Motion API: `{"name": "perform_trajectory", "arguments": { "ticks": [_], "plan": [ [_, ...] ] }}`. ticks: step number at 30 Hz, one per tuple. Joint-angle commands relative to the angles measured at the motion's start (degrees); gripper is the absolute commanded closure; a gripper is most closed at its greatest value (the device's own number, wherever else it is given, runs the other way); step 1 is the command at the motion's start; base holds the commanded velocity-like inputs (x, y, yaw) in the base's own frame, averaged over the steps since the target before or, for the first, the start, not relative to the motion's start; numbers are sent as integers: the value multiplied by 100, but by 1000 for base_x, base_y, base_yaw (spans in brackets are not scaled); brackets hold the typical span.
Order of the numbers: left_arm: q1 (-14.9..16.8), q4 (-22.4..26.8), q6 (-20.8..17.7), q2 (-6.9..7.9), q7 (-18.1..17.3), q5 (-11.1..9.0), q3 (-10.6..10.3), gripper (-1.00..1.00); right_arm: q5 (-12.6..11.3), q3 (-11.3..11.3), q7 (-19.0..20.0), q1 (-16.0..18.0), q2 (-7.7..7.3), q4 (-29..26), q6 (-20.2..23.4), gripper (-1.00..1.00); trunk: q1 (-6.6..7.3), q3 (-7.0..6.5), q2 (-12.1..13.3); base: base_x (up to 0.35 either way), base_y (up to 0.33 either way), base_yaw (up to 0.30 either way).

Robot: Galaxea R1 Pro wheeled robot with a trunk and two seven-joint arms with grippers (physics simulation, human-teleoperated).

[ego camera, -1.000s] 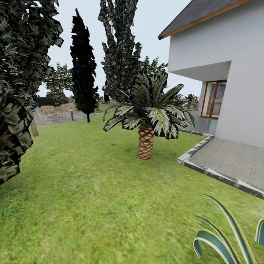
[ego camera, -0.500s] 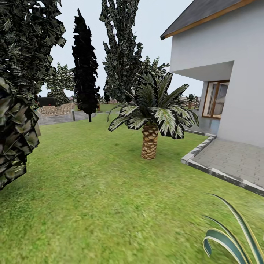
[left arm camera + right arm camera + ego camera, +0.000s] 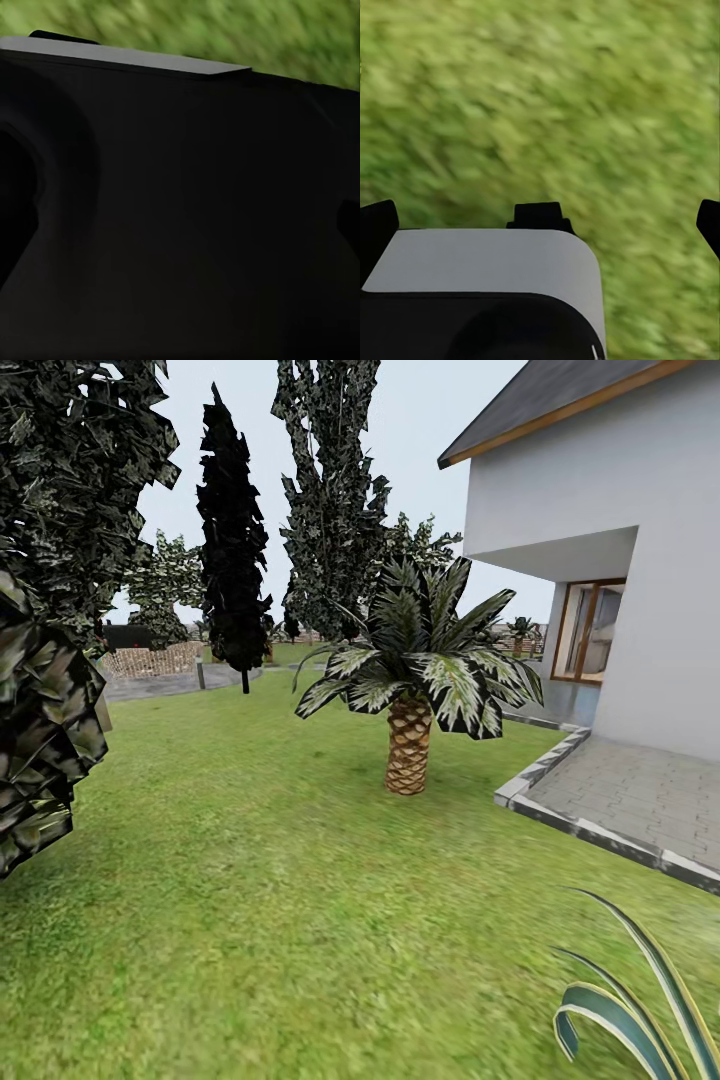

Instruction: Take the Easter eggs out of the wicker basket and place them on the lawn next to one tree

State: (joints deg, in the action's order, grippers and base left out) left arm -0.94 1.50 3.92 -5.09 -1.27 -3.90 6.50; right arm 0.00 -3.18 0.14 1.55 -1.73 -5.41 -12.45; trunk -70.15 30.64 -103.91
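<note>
I cannot tell how my jaws stand; no basket in sight, I risk drifting toward the scaly-trunked short palm [image 3: 408, 755] across the mottled green lawn [image 3: 250, 880].

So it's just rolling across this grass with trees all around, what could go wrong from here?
Two risks stand out. The dark green leafy foliage hangs close at the head view's left, so the robot might brush it while driving or turning. The grey stone kerb edging the paved patio beside the white house could catch a wheel if the robot drifts that way. The short palm with the scaly trunk stands mid-lawn, possibly in its path.
</note>
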Motion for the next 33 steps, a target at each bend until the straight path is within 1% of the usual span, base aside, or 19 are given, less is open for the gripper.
{"name": "perform_trajectory", "arguments": {
  "ticks": [1, 7, 10, 12, 15, 20, 24, 33],
  "plan": [
    [-3, 9, 4, -1, -13, -41, 27, -100, 0, -28, 3, 3, 2, 5, -21, -100, 0, 5, -2, 0, 0, 0],
    [-3, 9, 4, -1, -13, -41, 27, -100, 5, -19, 27, 3, -1, 5, -9, -100, 0, 5, -2, 0, 0, 0],
    [-3, 9, 13, -99, 4, -49, 27, -100, 26, -16, 37, 21, 97, 32, -12, -100, 0, 5, -2, 0, 0, 0],
    [-3, 9, 13, -159, 4, -49, 27, -100, 26, -16, 37, 21, 103, 32, -12, -100, 0, 5, -2, 0, 0, 0],
    [-3, 13, 13, -180, 4, -49, 25, -100, 16, -19, 30, 23, 119, 27, -16, -100, 0, 5, -2, 0, 0, 0],
    [-3, 23, 17, -122, 4, -49, 19, -100, 4, -27, 30, 28, 145, 24, -20, -100, 0, 5, -2, 0, 0, 0],
    [-3, 26, 17, -82, 4, -49, 18, -100, 3, -32, 28, 27, 137, 24, -21, -100, 0, 5, -2, 0, 0, 0],
    [-3, 26, 20, -71, 4, -49, 18, -100, 9, -30, 29, 29, 136, 23, -20, -100, 0, 5, -2, 0, 0, 0]
  ]
}}
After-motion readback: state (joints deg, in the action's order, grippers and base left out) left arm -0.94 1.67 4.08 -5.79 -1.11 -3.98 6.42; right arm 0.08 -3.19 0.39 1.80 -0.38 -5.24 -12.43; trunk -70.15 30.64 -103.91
